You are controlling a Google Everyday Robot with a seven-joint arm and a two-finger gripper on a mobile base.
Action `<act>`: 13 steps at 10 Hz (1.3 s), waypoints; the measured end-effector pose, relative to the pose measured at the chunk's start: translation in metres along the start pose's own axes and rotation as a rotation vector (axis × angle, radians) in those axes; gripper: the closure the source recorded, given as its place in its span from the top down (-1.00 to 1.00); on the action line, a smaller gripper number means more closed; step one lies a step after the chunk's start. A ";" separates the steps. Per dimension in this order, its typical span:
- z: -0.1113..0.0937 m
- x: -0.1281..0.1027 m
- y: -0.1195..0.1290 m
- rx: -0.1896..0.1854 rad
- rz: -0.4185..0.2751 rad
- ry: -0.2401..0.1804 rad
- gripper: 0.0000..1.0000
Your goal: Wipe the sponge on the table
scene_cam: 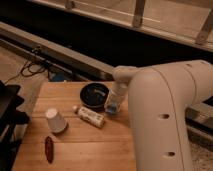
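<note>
The sponge is a small light-blue block held just above the table, just right of the dark bowl. My gripper comes down from the large white arm at the right and is closed on the sponge. The arm's bulk hides the table's right side.
A dark bowl stands at the table's far middle. A white bottle with a patterned label lies on its side in front of it. An upturned white cup is at the left, with a red elongated object near the front left edge.
</note>
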State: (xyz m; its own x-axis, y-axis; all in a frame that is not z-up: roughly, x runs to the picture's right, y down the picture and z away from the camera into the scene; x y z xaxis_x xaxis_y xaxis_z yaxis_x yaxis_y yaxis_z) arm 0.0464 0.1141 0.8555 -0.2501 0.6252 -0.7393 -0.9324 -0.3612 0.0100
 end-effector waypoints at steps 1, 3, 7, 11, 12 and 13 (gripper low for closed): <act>0.000 0.000 0.001 0.001 -0.001 0.002 -0.65; 0.003 -0.013 -0.004 0.005 0.041 -0.009 -0.65; 0.002 -0.069 -0.038 -0.010 0.159 -0.052 -0.65; -0.002 -0.075 -0.084 0.003 0.280 -0.078 -0.65; -0.001 -0.069 -0.091 0.011 0.294 -0.075 -0.65; -0.001 -0.059 -0.099 0.017 0.309 -0.070 -0.65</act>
State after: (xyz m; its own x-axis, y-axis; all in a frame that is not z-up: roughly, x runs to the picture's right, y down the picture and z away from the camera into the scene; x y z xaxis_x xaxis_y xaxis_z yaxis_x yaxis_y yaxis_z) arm 0.1542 0.1123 0.8974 -0.5387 0.5339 -0.6517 -0.8139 -0.5297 0.2387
